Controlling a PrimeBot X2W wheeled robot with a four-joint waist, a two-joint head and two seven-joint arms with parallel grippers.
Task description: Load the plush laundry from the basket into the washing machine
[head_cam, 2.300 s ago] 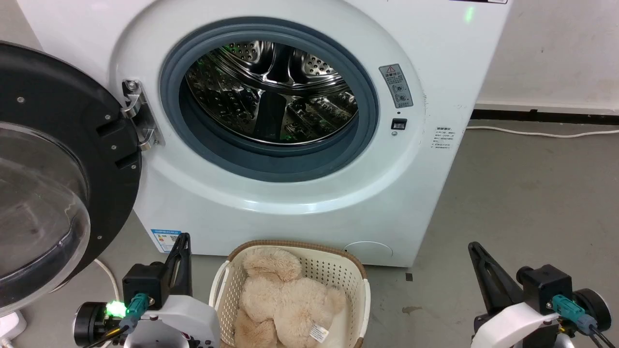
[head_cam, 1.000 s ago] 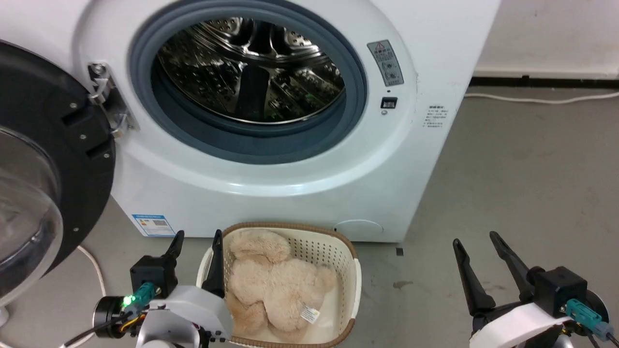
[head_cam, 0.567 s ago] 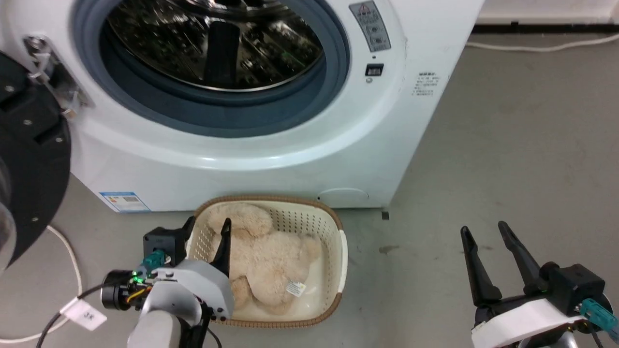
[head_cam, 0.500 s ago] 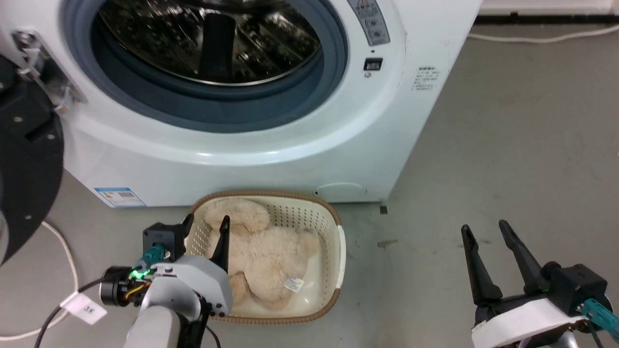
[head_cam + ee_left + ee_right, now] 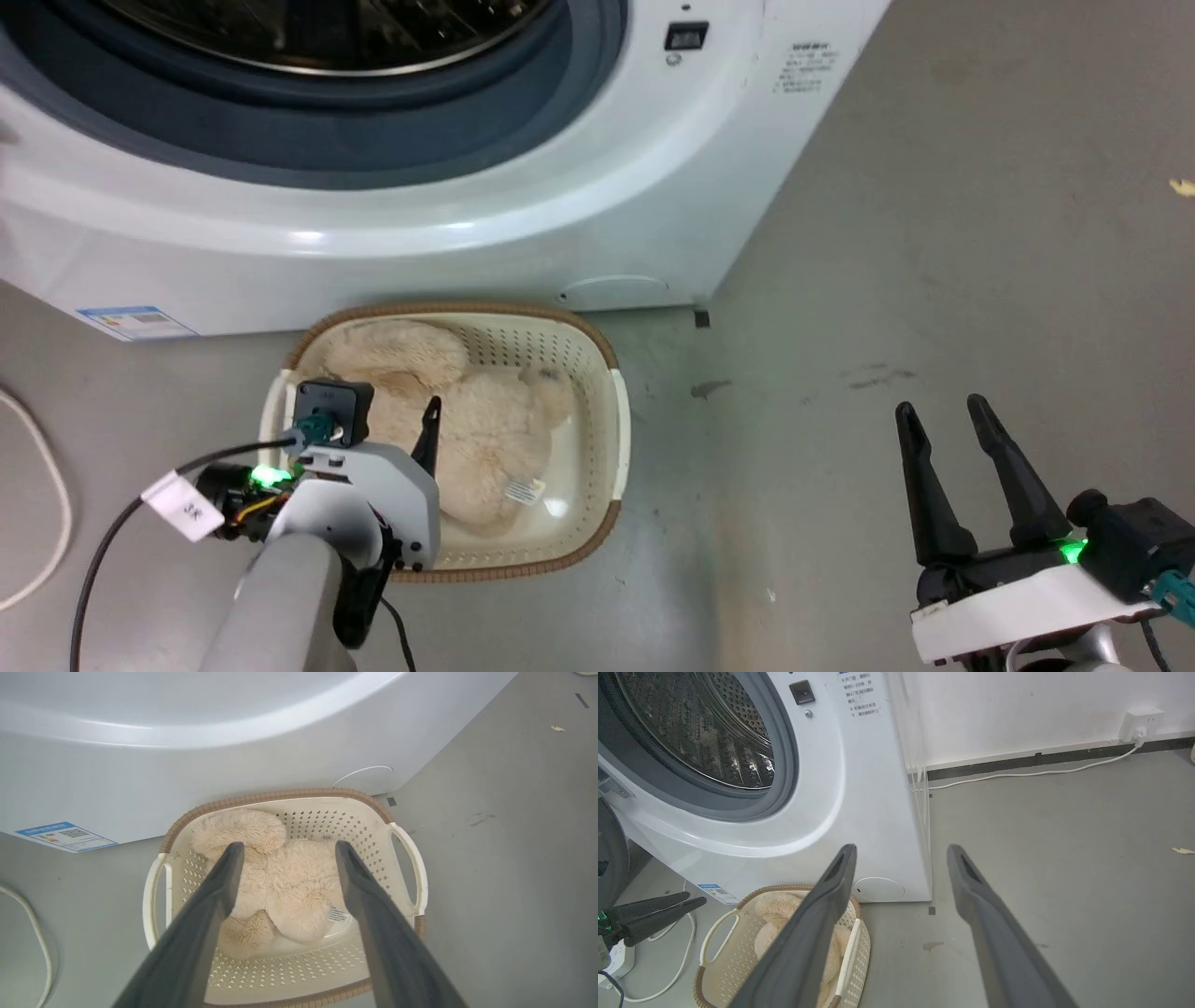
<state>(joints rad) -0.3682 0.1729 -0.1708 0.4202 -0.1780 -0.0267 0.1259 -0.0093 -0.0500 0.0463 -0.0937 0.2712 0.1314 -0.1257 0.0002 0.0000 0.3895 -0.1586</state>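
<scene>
Cream plush laundry (image 5: 495, 431) inside basket (image 5: 560, 350)

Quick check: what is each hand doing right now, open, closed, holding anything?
Left hand: open, empty, over the plush laundry in the basket.
Right hand: open, empty.

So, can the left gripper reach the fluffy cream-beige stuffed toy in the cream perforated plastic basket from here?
Probably yes. The left gripper hangs open above the basket, its fingers framing the toy, which lies uncovered with nothing over it.
</scene>
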